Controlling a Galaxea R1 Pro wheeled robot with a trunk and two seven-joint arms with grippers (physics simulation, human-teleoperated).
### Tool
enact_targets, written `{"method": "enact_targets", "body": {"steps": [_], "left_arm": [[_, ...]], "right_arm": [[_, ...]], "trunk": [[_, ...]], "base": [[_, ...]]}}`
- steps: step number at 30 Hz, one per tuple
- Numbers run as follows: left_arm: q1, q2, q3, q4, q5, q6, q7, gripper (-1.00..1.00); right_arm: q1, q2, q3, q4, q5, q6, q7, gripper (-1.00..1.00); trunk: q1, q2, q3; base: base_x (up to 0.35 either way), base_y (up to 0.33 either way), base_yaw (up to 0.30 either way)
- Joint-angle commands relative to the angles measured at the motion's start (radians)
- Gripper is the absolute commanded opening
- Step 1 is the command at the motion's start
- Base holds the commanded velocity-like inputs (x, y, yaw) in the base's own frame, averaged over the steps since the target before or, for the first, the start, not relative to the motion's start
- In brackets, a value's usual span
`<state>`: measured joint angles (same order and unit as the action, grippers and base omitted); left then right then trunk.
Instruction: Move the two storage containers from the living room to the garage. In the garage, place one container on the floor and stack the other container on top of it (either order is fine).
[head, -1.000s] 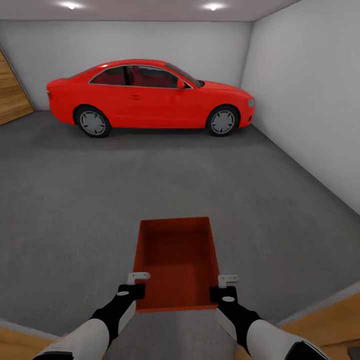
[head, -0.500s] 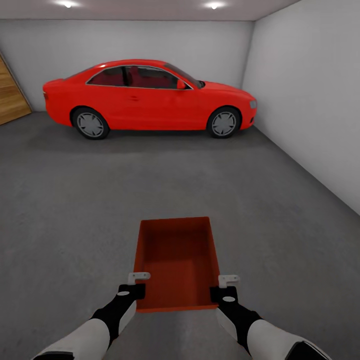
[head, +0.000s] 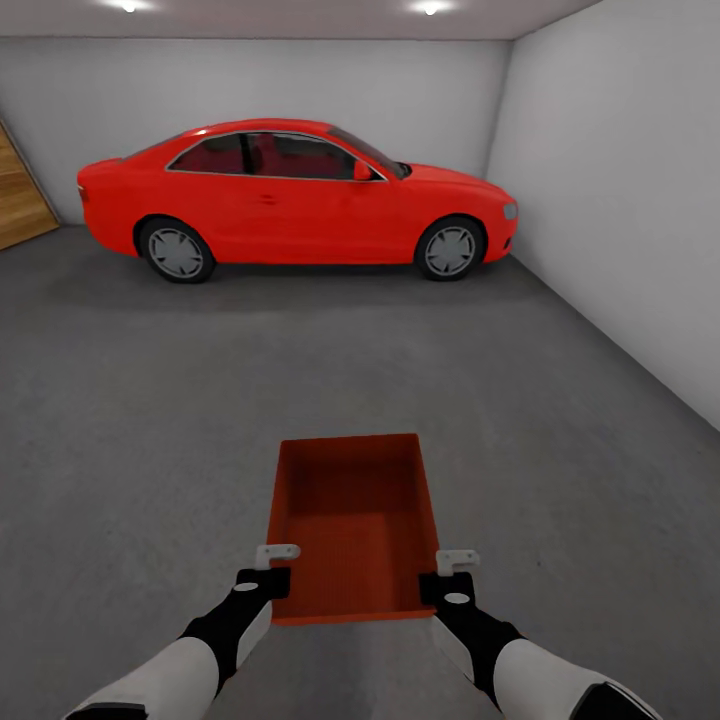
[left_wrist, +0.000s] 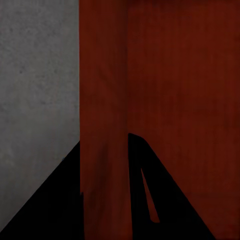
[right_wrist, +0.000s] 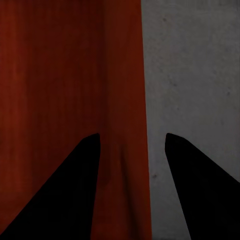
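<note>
I am in the garage, holding one orange-red open-top storage container (head: 350, 510) level above the dark grey concrete floor (head: 150, 400). My left gripper (head: 275, 565) is shut on its left wall near the close end, and that wall (left_wrist: 102, 100) runs between the dark fingers (left_wrist: 60, 200) in the left wrist view. My right gripper (head: 455, 572) is astride the right wall (right_wrist: 125, 90), with a gap at the outer finger. The container is empty, with a ribbed bottom. The living room is out of view.
A red car (head: 300, 195) is parked sideways across the far end. A white wall (head: 620, 200) runs along the right. An orange wooden door (head: 20, 200) shows at the far left. Open concrete lies between me and the car.
The whole view has shifted forward into the garage, and the wood-plank strip at the bottom edge has dropped out of sight. The container stays held the same way.
</note>
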<state>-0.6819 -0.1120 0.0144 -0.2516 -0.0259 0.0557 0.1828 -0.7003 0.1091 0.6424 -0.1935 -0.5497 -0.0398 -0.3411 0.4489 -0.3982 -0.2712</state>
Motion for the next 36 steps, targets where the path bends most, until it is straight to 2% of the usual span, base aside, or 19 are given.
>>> {"method": "enact_targets", "body": {"steps": [1, 36], "left_arm": [[-0.001, 0.081, 0.025, -0.006, 0.043, 0.006, -0.012, -1.0], [-0.001, 0.081, 0.025, -0.006, 0.043, 0.006, -0.012, -1.0]], "right_arm": [[-0.001, -0.046, -0.035, -0.001, -0.018, -0.002, 0.045, -1.0], [-0.001, -0.046, -0.035, -0.001, -0.018, -0.002, 0.045, -1.0]], "trunk": [[0.001, -0.002, -0.002], [0.001, -0.002, -0.002]], "base": [[0.322, 0.0, 0.0], [0.322, 0.0, 0.0]]}}
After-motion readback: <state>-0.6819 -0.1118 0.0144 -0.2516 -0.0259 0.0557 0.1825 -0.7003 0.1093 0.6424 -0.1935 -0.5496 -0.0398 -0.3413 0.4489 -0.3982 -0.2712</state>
